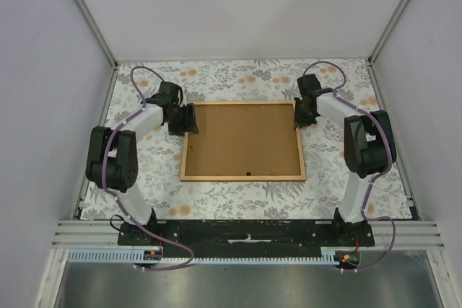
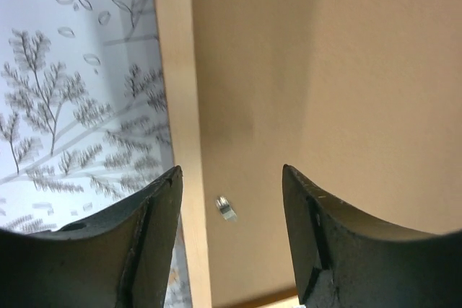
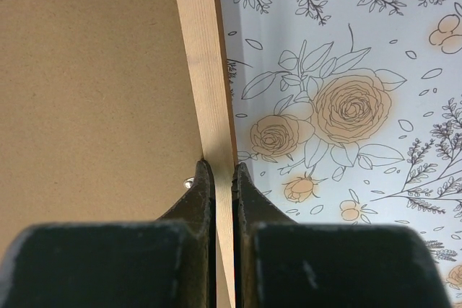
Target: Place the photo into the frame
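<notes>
Light-brown wood, thin and plain-grained, makes up the frame (image 1: 242, 177). It lies flat on the flower-printed table (image 1: 216, 203), midway between the two arms, with its long sides running left to right. A speckled brown backing board (image 1: 242, 138) fills its opening, and the narrow rails form a paler border all round it.

The right gripper (image 3: 223, 167) sits at the frame's far right corner. Its jaws pinch the right rail, one finger on the board side and the other out over the table print.

The left gripper (image 2: 231, 171) is at the far left corner with its jaws spread. One finger is just outside the left rail and the other over the board, with a small metal tab (image 2: 226, 208) on the board showing in the gap between them. Whether those fingers touch the frame cannot be told.
</notes>
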You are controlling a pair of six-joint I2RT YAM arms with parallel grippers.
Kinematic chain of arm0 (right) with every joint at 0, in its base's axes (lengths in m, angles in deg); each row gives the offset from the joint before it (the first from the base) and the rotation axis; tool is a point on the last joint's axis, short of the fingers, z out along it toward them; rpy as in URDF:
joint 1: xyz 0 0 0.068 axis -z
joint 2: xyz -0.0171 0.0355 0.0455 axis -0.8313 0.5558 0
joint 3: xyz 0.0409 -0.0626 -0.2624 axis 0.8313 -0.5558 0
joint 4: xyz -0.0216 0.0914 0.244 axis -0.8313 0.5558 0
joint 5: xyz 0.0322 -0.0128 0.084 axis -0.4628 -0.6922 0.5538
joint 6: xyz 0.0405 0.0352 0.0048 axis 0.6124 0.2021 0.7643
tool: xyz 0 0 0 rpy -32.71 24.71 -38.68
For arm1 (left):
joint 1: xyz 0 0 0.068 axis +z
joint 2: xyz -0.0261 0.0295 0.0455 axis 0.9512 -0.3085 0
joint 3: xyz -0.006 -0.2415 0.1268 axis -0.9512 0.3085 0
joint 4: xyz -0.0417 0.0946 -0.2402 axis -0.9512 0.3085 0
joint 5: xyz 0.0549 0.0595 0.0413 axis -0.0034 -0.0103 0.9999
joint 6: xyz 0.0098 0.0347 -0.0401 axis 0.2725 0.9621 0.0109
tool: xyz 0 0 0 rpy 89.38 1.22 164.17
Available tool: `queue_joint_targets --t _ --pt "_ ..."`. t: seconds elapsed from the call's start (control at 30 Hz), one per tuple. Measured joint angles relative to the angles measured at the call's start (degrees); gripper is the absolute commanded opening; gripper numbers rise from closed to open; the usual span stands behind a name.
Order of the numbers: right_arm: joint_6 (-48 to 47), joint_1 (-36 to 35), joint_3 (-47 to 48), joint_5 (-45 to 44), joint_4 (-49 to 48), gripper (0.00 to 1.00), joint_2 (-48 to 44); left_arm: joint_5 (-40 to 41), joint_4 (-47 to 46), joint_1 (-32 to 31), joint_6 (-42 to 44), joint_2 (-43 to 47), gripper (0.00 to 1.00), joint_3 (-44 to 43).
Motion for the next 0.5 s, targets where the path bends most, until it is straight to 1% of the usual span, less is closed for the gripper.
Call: queue_joint_targets --t 0.13,0.23,0.33,0.5 --pt "0.52 0.04 0.00 0.39 0.00 0.00 0.00 0.35 0.74 -1.75 -0.31 6.69 0.63 2.93" --pt "0.74 0.04 0.02 0.74 0.00 0.00 0.00 3.41 1.88 -4.57 -0.28 9.49 0.62 4.50" --pt "0.90 0.09 0.04 1.03 0.02 0.00 0.00 6.45 3.13 -6.43 -0.28 9.88 0.62 6.40" --pt "0.90 0.31 0.09 1.66 0.09 0.00 0.00 12.59 5.68 -6.56 -0.24 9.64 0.62 7.50"
